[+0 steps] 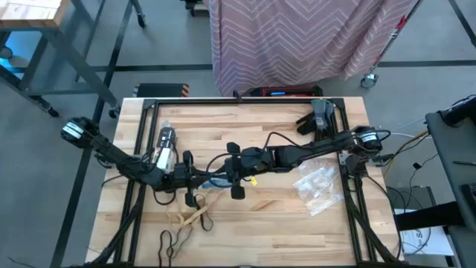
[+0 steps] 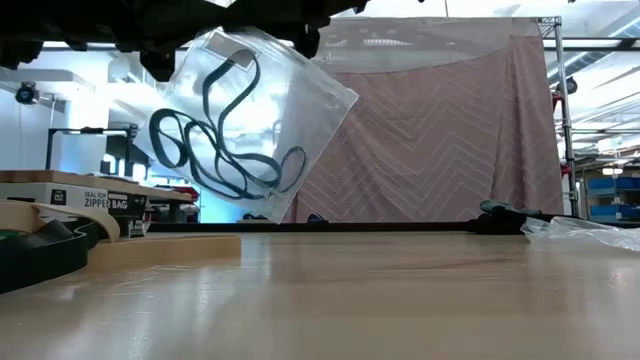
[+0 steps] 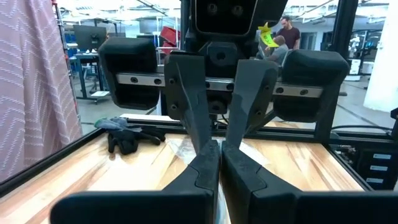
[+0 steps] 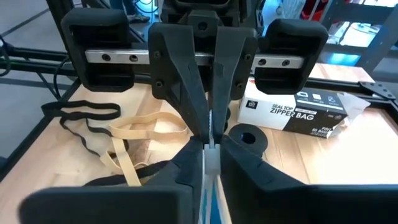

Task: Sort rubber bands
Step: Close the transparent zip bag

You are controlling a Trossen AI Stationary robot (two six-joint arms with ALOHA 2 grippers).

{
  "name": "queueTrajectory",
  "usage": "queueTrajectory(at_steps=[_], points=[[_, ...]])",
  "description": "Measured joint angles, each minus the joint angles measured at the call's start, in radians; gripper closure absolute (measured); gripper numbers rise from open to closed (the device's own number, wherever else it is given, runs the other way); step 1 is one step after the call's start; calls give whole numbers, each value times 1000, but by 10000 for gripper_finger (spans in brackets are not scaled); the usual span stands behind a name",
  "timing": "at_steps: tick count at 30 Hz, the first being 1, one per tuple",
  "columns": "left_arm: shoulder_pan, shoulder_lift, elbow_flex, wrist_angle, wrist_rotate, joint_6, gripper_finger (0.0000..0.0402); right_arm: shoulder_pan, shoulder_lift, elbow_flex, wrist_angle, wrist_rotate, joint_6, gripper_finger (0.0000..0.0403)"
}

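Above the table centre: both arms meet, wrists facing each other, holding one clear plastic bag [image 2: 255,120] off the surface.
Left gripper [image 1: 195,179]: fingers pressed together on the bag's edge, just left of centre.
Right gripper [image 1: 234,167]: fingers closed on a thin strip of the same bag, with something blue showing between them in the right wrist view; just right of the left gripper.
Bagged bands: dark blue rubber bands [image 2: 215,140] hang in loops inside the lifted bag.
Loose tan bands [image 4: 134,134]: lying on the wood at the near-left part of the table, below the grippers.
Loose black bands [image 4: 81,121]: on the wood beside the tan ones, partly overlapping them.
Zipper bag box [image 4: 295,112]: on the left side of the table, far of the loose bands.
Spare bags [image 1: 316,186]: crinkled clear pile on the right half of the table.
Work gloves [image 3: 127,134]: dark pair at the far right corner, untouched.
Progress: judged about one third done; the blue group looks bagged.
Remaining: tan and black groups not yet bagged; the held bag's seal state cannot be told.
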Motion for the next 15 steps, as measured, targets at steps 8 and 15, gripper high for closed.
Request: queueTrajectory(at_steps=[8, 15], points=[[0, -41, 0, -59, -19, 0, 401, -1, 0, 2, -25, 7, 10, 376], [-1, -62, 0, -83, -22, -7, 401, 0, 0, 0, -68, 6, 18, 376]])
